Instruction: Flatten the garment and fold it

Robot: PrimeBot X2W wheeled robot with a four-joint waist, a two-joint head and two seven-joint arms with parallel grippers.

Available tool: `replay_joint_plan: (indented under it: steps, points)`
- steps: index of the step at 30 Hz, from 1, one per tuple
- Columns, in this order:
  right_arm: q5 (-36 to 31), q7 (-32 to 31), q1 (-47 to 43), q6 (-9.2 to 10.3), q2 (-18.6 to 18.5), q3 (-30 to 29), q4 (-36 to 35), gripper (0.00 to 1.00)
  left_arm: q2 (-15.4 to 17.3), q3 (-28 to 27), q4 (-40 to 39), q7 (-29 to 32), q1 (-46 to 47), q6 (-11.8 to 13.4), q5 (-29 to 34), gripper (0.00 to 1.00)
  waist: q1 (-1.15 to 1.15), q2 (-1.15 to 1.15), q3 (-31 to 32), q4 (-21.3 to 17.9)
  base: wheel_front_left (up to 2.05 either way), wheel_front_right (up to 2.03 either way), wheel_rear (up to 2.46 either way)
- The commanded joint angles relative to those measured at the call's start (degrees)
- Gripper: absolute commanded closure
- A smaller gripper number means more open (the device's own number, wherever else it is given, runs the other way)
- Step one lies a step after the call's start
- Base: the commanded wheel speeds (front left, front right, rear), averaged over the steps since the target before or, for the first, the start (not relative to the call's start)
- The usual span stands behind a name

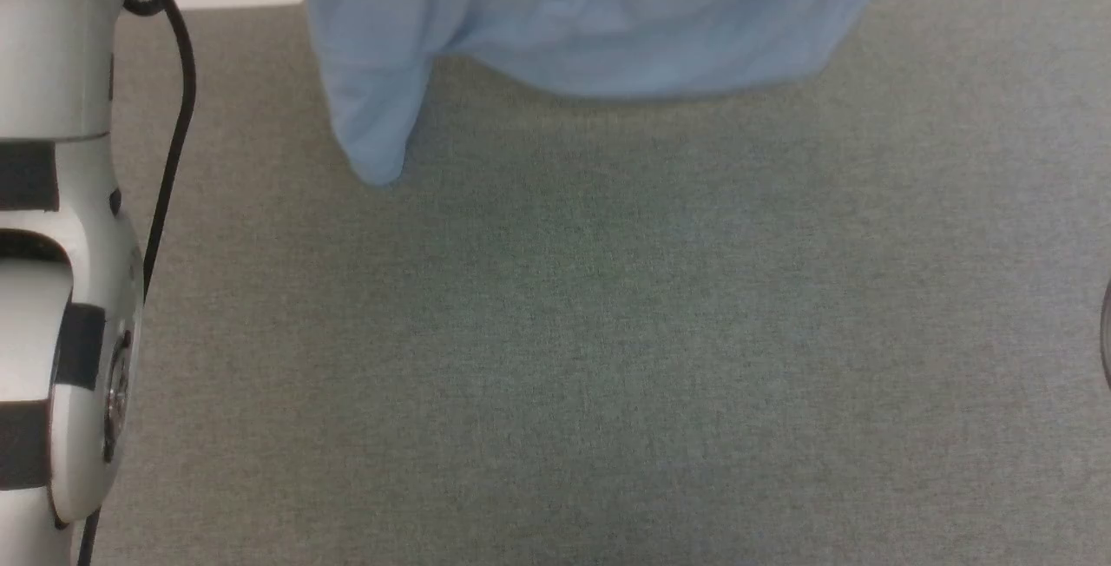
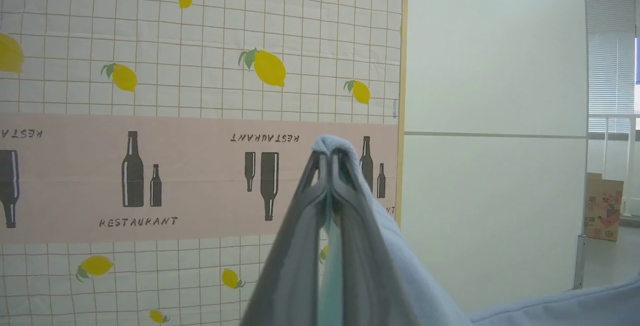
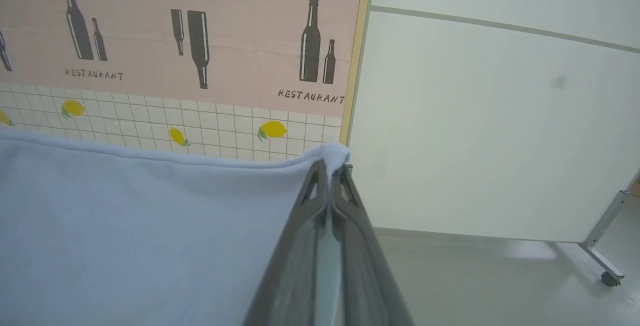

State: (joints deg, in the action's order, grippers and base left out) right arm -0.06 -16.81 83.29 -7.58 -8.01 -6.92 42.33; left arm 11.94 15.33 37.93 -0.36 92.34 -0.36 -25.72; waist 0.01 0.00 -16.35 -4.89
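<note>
The garment [image 1: 590,19], a light blue shirt, hangs in the air above the grey table, its lower edge and one drooping corner showing at the top of the head view. In the left wrist view my left gripper [image 2: 327,158] is shut on a bunched corner of the garment [image 2: 400,251], which drapes down to the right of the fingers. In the right wrist view my right gripper [image 3: 328,171] is shut on another corner, and the garment [image 3: 140,236] stretches taut as a flat sheet to the left of it.
The grey fabric-covered table [image 1: 608,358] lies under the hanging cloth. My pale left arm [image 1: 61,245] with a black cable rises along the left edge. Beyond stand a lemon-and-bottle patterned screen [image 2: 200,116], a white partition [image 3: 475,126] on casters and a cardboard box [image 2: 604,206].
</note>
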Motion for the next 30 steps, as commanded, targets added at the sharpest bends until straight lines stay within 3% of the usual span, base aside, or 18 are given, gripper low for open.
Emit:
replay_joint_plan:
  steps: [1, 6, 11, 18, 24, 30]
  points:
    - [-1.2, 1.8, 1.2, 0.09, -0.2, 0.5, 0.5, 1.00, -0.4, -0.4, 0.6, -2.0, 1.4, 0.3, 0.4, 1.00, -0.01, 0.00, -3.0, 0.5, 0.00, 0.00, 0.00]
    - [-3.5, 6.6, 3.7, 0.09, -1.9, -0.4, 2.9, 1.00, -1.6, -1.5, 3.6, -8.3, 2.9, -0.8, -0.7, 1.00, -0.01, 0.00, -5.3, 1.9, 0.00, 0.00, 0.00]
    - [-4.5, 9.5, 7.0, 0.09, -3.9, -1.5, 3.1, 1.00, -2.0, -1.3, 4.4, -10.3, 5.3, -2.1, -1.0, 1.00, -0.01, 0.00, -12.5, 2.9, 0.00, 0.00, 0.00]
    - [-3.3, 14.8, 4.8, 0.09, -5.7, 3.1, 5.3, 1.00, -2.8, -0.4, 4.6, -12.8, 2.7, -5.0, -2.5, 1.00, -0.01, 0.00, -17.3, 2.9, 0.00, 0.00, 0.00]
    - [3.7, 17.6, -0.3, 0.09, -7.9, 10.8, 5.2, 1.00, -1.9, 0.9, 0.9, -13.1, -3.7, -6.8, -6.5, 1.00, -0.01, 0.00, -15.5, 3.0, 0.00, 0.00, 0.00]
    - [17.4, 16.1, -9.7, 0.09, -12.5, 17.8, -3.8, 1.00, 1.7, 5.6, -12.7, -7.0, -15.1, -7.1, -12.9, 1.00, -0.01, 0.00, -12.0, 3.5, 0.00, 0.00, 0.00]
